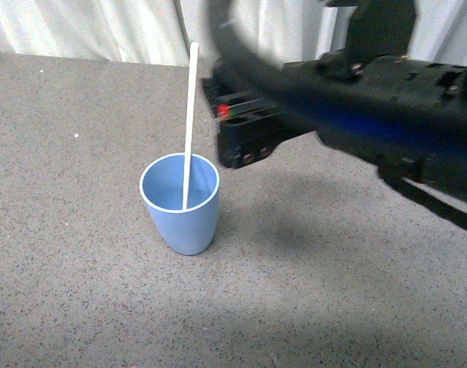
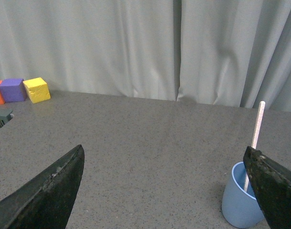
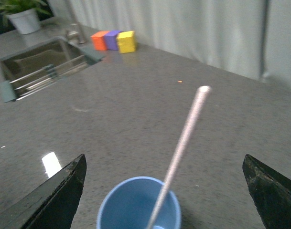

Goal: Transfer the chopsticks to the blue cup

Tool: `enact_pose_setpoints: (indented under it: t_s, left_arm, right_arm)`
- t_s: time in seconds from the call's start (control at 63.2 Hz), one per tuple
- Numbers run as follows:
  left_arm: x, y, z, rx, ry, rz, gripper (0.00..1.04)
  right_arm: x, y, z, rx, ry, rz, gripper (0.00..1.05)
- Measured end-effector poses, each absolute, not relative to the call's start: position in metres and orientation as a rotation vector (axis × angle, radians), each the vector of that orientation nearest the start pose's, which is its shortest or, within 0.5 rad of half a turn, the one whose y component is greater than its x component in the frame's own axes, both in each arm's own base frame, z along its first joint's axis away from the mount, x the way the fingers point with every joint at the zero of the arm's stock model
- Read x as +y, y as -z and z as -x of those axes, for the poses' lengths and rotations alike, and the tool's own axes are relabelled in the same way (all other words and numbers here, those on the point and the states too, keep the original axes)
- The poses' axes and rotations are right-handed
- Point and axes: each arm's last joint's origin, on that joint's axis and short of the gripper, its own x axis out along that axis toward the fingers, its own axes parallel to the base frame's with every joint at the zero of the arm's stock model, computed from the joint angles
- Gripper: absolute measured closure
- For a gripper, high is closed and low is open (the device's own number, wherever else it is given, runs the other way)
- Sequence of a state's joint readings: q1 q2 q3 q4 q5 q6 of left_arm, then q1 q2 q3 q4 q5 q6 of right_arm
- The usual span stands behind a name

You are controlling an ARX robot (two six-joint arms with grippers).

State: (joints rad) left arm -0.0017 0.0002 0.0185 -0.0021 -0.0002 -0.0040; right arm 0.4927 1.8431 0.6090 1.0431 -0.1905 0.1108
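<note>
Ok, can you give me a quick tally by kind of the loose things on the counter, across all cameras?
Cups: 1, the blue cup
Sticks: 1, the chopsticks, a single stick standing in the cup
Blocks: 3, the orange block, purple block, yellow block
Plants: 1, the potted plant
Total: 6

A pale cream chopstick [image 1: 189,126] stands nearly upright inside the light-blue cup [image 1: 181,218], its lower end within, leaning against the rim. The cup sits upright on the grey counter [image 1: 80,253].
</note>
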Motion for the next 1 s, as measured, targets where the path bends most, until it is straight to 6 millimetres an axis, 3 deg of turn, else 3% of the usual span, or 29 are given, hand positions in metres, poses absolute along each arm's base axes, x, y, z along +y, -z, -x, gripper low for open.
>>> enact_pose_setpoints:
  t_s: [0.269,0.411,0.569,0.743,0.917,0.996]
  left_arm:
    - [0.000,-0.170,-0.097,-0.016,0.002,0.004,0.07]
    - [0.000,-0.170,-0.097,-0.016,0.002,0.004,0.07]
    - [0.000,-0.170,-0.097,-0.016,0.002,0.004,0.07]
    - [0.000,-0.170,-0.097,-0.016,0.002,0.004,0.07]
    - [0.000,-0.170,-0.097,-0.016,0.002,0.004,0.07]
    - [0.000,-0.170,-0.097,-0.016,0.002,0.004,0.07]
  right_arm:
    - [0.055,-0.141,-0.254,0.446,-0.069,-0.078,0.09]
    - [0.023,-0.156,-0.230,0.402,0.117,-0.122,0.10]
    - [0.014,-0.157,-0.204,0.056,-0.007,-0.042,0.40]
    - [0.001,-0.162,-0.183,0.013,0.002,-0.011,0.72]
    - [0.000,-0.161,-0.167,0.019,0.000,-0.005,1.04]
    - [0.000,-0.162,-0.158,0.015,0.000,-0.003,1.04]
